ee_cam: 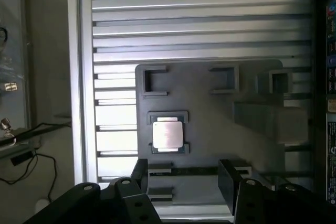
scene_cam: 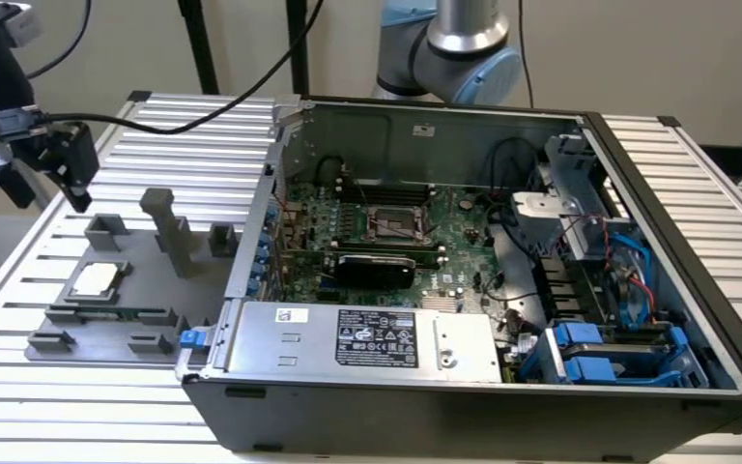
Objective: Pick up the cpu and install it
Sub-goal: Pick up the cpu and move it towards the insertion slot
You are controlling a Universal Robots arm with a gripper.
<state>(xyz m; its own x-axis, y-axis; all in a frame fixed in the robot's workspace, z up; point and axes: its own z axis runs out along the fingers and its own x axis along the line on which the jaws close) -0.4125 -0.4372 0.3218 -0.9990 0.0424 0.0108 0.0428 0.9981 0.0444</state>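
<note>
One end effector point(scene_cam: 49, 198) hangs at the far side of the exterior view's left, above the slatted metal desk point(scene_cam: 36, 387). Its two black fingers point(ee_cam: 139, 174) stand wide apart, and you are holding nothing between them.

The cpu point(scene_cam: 97, 280) is a small, flat square chip with a silvery top. It lies face up in a shallow grey cradle on a dark grey fixture plate point(scene_cam: 132, 290). The plate rests on the desk, just beside the open computer case point(scene_cam: 474, 406), on the exterior view's left of it. The end effector is higher than the cpu and farther back, well apart from it and not touching it. In the wrist view the cpu point(ee_cam: 167, 135) sits square in its cradle, with bare plate point(ee_cam: 210, 129) between it and the end effector point(ee_cam: 184, 177).

A tall grey post point(scene_cam: 165, 227) stands upright on the plate, to the right of the cpu, with several low grey blocks around it.

Inside the case a green motherboard point(scene_cam: 455, 217) lies flat. A square metal socket point(scene_cam: 397, 227) sits near its middle, and a long black card point(scene_cam: 371, 266) lies just nearer than the socket. A silver power supply point(scene_cam: 358, 338) fills the left half of the near edge. The arm's base joint point(scene_cam: 455, 48) rises behind the case.
</note>
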